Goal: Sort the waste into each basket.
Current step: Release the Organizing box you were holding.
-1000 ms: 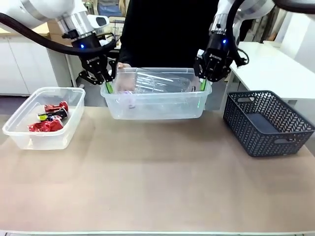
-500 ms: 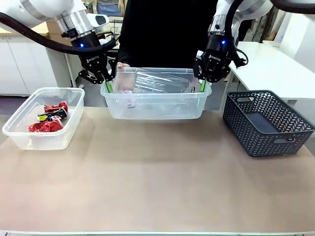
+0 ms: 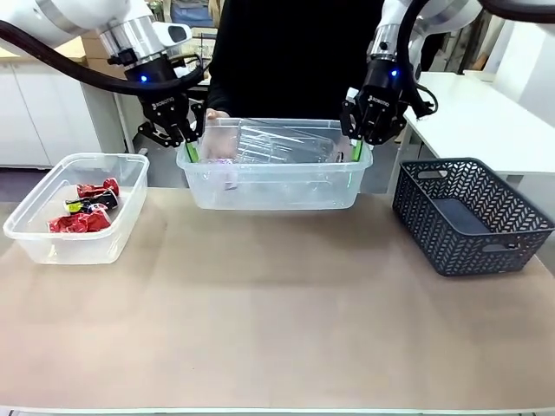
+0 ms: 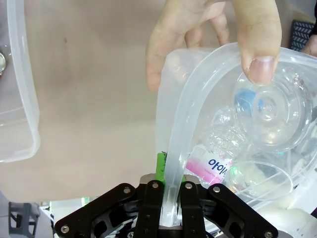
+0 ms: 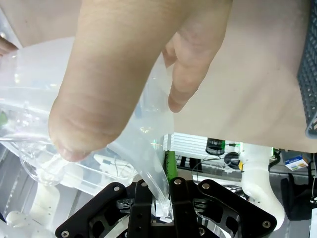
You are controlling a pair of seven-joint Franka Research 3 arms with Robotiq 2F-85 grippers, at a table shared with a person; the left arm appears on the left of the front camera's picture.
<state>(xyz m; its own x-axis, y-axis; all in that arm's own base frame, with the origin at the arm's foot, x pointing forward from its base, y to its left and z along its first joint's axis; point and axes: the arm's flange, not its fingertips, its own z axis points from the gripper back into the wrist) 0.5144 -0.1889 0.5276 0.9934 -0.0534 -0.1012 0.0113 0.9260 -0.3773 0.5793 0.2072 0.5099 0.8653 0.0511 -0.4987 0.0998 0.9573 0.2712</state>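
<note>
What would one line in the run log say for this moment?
left gripper: pinching tub rim | right gripper: pinching opposite rim | person's hand: on rim | tub: holds bottles

Your right hand (image 5: 159, 198) pinches the clear plastic tub's rolled rim (image 5: 143, 158); a person's hand (image 5: 133, 64) grips the rim just beyond.

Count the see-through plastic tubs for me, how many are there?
2. One clear plastic tub sits on the table's left with red cans inside. The other clear tub, holding bottles, is at the far middle.
</note>
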